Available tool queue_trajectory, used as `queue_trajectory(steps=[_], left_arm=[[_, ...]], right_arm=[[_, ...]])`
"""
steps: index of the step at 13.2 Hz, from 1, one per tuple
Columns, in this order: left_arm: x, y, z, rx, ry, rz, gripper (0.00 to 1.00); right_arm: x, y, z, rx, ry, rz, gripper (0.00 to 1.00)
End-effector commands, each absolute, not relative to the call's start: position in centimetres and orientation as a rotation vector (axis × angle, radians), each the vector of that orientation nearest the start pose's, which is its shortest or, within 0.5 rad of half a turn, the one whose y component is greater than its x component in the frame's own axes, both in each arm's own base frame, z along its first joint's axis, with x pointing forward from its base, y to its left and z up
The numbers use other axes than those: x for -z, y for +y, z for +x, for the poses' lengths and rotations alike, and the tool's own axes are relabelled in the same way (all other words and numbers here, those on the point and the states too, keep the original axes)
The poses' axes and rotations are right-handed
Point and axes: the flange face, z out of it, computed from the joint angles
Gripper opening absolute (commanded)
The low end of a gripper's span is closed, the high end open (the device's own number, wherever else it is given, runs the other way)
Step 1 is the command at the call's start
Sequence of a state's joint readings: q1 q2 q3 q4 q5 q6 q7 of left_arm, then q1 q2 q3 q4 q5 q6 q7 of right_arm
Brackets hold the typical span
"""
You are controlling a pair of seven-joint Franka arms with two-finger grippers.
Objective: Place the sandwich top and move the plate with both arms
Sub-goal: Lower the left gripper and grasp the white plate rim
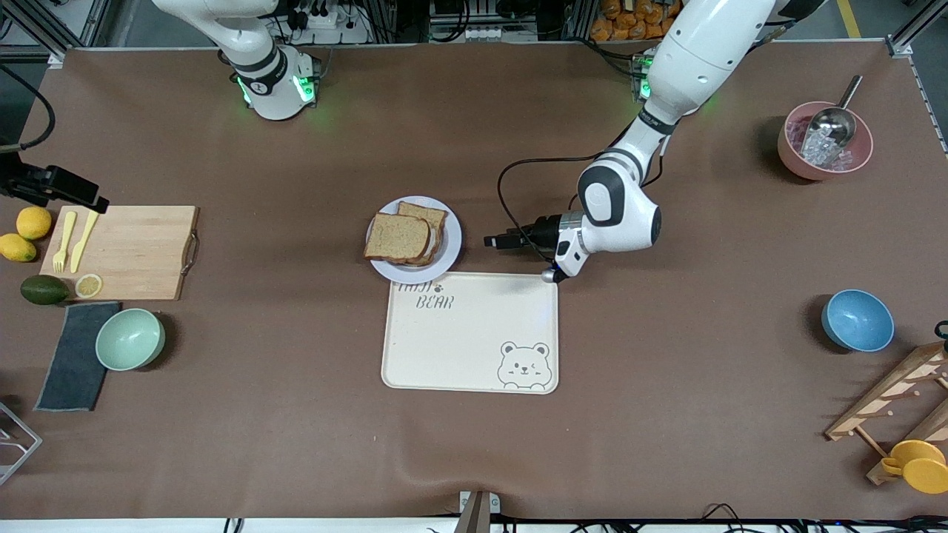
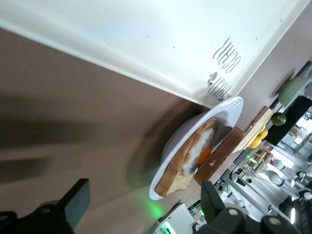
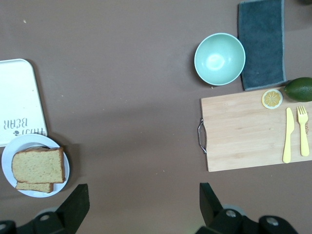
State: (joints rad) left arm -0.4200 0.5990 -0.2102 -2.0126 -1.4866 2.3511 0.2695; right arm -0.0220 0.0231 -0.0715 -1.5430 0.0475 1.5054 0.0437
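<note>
The plate point(image 1: 449, 250) stands mid-table, its near rim at the cream tray's corner. On it the plain brown sandwich top point(image 1: 398, 237) lies skewed over a lower slice. The left wrist view shows the plate point(image 2: 229, 109) edge-on, fried egg point(image 2: 204, 154) showing between the slices. My left gripper point(image 1: 498, 241) is open and empty, low over the table beside the plate toward the left arm's end, fingers pointing at the plate; it also shows in the left wrist view point(image 2: 146, 197). My right gripper point(image 3: 144, 197) is open and empty, high over bare table, with the plate point(image 3: 34, 141) and top slice point(image 3: 38, 165) in its view.
The cream bear-print tray point(image 1: 474, 333) lies just nearer the camera than the plate. A wooden cutting board point(image 1: 122, 252), mint bowl point(image 1: 129, 338), dark cloth point(image 1: 74, 355) and fruit sit toward the right arm's end. A blue bowl point(image 1: 857, 320) and pink bowl point(image 1: 792, 152) sit toward the left arm's end.
</note>
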Motion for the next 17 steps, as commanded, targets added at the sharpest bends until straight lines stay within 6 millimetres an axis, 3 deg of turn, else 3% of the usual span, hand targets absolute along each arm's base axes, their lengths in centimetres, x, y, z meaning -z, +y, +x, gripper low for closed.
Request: queue_trajectory(steps=[1, 5, 7, 10, 17], left_arm=[[-13.8, -37.9, 45.9, 0.443, 0.402, 2.109, 0.95], [-12.1, -40.1, 46.2, 0.351, 0.341, 2.038, 0.88], [-12.3, -40.9, 46.3, 0.328, 0.337, 2.016, 0.78], [-12.4, -42.4, 45.7, 0.323, 0.317, 2.002, 0.78], [-10.1, -42.9, 45.6, 0.255, 0.235, 2.001, 0.67]], right_arm=[[-63.4, -3.4, 54.7, -0.085, 0.176, -3.104, 1.0], [-63.2, -3.3, 54.8, -0.088, 0.178, -3.105, 1.0], [-63.4, -3.4, 54.8, -0.074, 0.169, -3.107, 1.0], [-63.5, -3.7, 54.8, -0.071, 0.176, -3.107, 1.0], [-63.8, -2.4, 54.7, -0.046, 0.164, -3.108, 1.0]])
